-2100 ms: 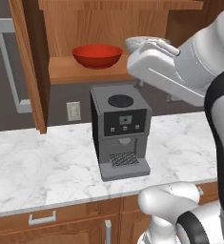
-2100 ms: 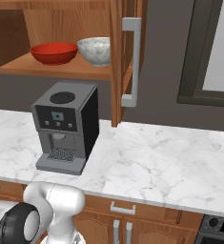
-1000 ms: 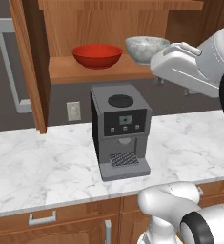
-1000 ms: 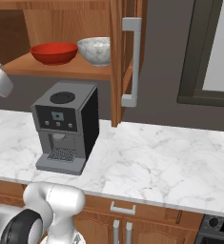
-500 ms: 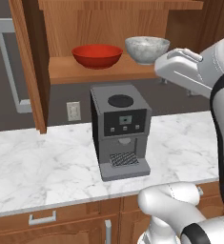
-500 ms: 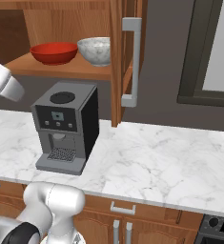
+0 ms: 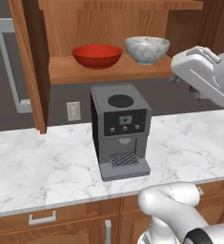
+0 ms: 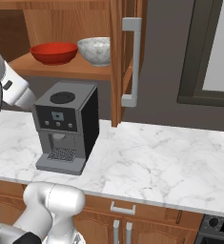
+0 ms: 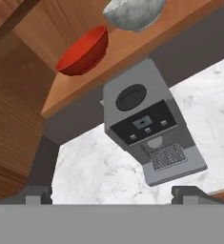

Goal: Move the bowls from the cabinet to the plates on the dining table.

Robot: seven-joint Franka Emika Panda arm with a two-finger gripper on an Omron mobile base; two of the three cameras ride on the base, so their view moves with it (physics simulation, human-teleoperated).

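shelf front (image 7: 108,74) open — bowls (image 7: 97,55) reachable | coffee machine (image 7: 120,129) below

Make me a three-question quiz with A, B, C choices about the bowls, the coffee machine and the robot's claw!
1. Where is the glossy red round bowl?
A. on the wooden cabinet shelf
B. on the marble counter
C. on top of the grey coffee machine

2. How many bowls are on the shelf?
A. one
B. two
C. four

3. What is the claw doing?
A. gripping the red bowl
B. shut with nothing in it
C. open, holding nothing

Answers:
1. A, the red bowl sits on the shelf above the coffee machine.
2. B, the red bowl and the grey-white marbled bowl stand side by side.
3. C, its tips stand far apart, nothing between them.
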